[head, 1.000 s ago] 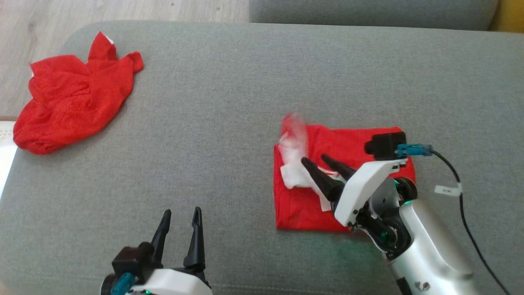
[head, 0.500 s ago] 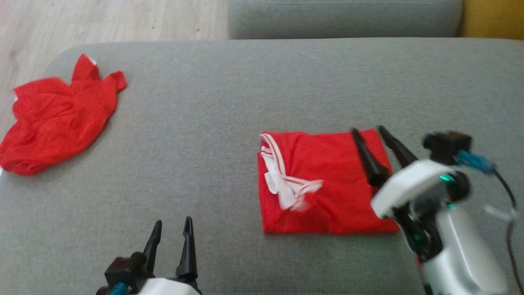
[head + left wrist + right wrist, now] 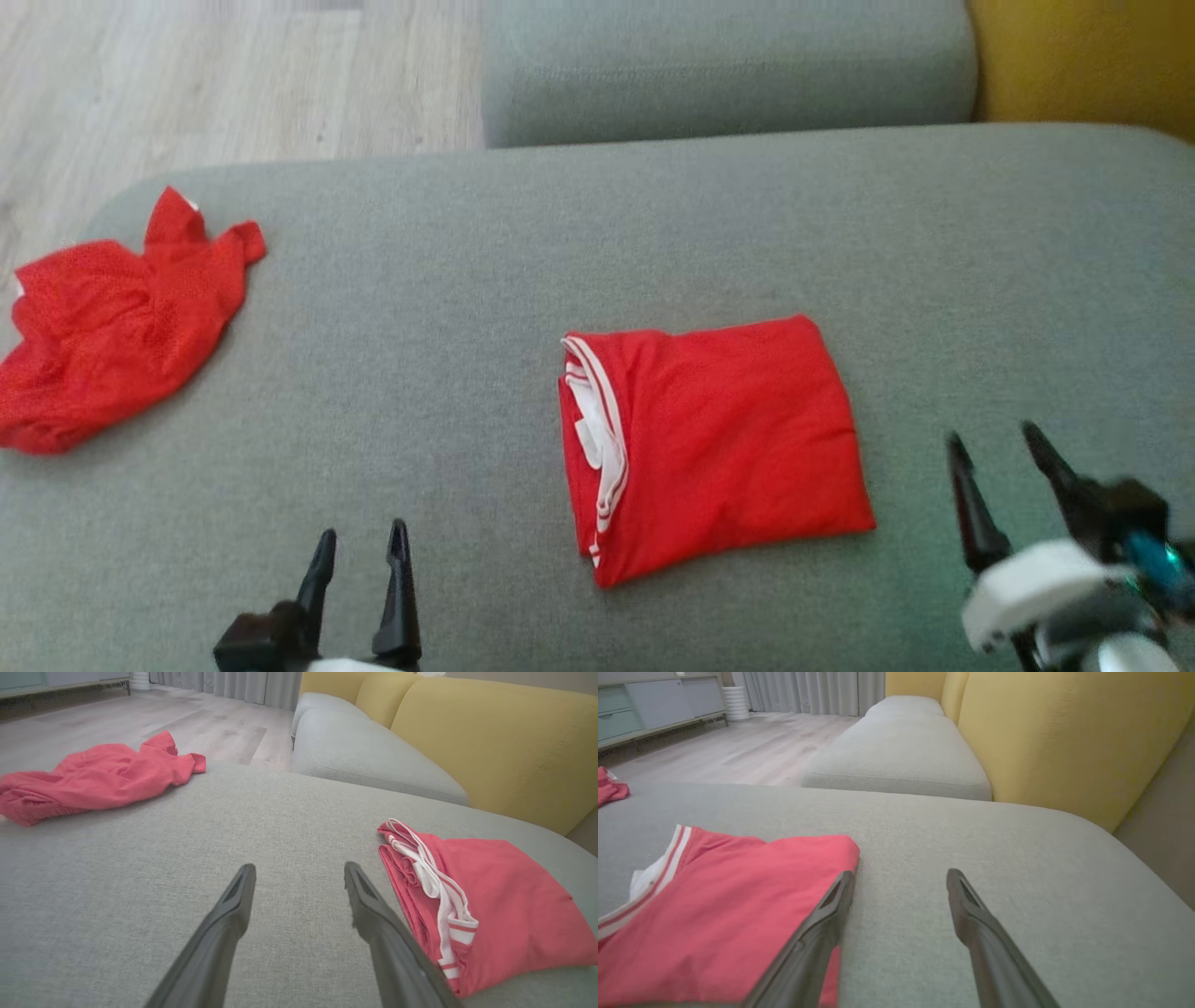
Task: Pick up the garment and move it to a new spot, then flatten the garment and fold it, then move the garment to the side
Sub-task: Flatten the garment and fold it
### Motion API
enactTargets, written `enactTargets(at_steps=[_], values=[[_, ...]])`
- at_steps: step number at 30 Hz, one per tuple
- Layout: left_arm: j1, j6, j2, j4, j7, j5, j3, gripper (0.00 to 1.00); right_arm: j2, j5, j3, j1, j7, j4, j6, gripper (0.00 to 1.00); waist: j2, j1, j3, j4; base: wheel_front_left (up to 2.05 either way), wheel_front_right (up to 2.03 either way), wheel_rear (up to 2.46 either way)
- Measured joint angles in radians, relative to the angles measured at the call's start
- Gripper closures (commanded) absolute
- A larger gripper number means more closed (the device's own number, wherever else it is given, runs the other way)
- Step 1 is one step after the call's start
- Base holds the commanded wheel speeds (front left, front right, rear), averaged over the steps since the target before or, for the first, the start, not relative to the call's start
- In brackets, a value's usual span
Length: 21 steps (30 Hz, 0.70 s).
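A red garment [image 3: 719,439] with white trim lies folded into a rough rectangle in the middle of the grey sofa seat [image 3: 523,280]; it also shows at the right of the left wrist view [image 3: 495,905] and at the lower left of the right wrist view [image 3: 714,910]. My right gripper [image 3: 991,439] stands open just right of the garment's lower right corner, holding nothing [image 3: 899,875]. At the lower left my left gripper [image 3: 362,539] is open and empty over bare seat, left of the garment [image 3: 299,868].
A second red garment [image 3: 112,317] lies crumpled at the seat's far left edge [image 3: 93,779]. Another grey cushion [image 3: 719,65] sits behind, with a yellow backrest [image 3: 1083,65] at the right. Wooden floor [image 3: 187,84] lies beyond the left edge.
My right gripper has let go of the white-trimmed flap and drawn back to the right and down, off the garment. The flap has settled flat. The head camera has shifted.
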<state>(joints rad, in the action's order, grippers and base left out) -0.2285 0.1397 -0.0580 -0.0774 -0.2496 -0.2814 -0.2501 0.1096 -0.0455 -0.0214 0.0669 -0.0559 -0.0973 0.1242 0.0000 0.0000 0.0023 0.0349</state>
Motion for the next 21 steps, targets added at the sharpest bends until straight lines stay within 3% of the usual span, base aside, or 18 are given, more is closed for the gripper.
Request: enactTargets(at_steps=[10,21], values=[[-0.018,-0.015,0.000,-0.013,0.000,0.054,0.051,0.00,-0.041,0.107,-0.107,0.071,0.205,-0.084,0.000,0.00,0.0000,0.0000,-0.036,0.000,0.00,0.00,0.00],[-0.022,-0.026,0.000,-0.016,0.000,0.060,0.075,0.00,-0.063,0.107,-0.109,0.071,0.267,-0.141,0.000,0.00,-0.0001,0.0000,-0.043,0.017,0.00,0.00,0.00]])
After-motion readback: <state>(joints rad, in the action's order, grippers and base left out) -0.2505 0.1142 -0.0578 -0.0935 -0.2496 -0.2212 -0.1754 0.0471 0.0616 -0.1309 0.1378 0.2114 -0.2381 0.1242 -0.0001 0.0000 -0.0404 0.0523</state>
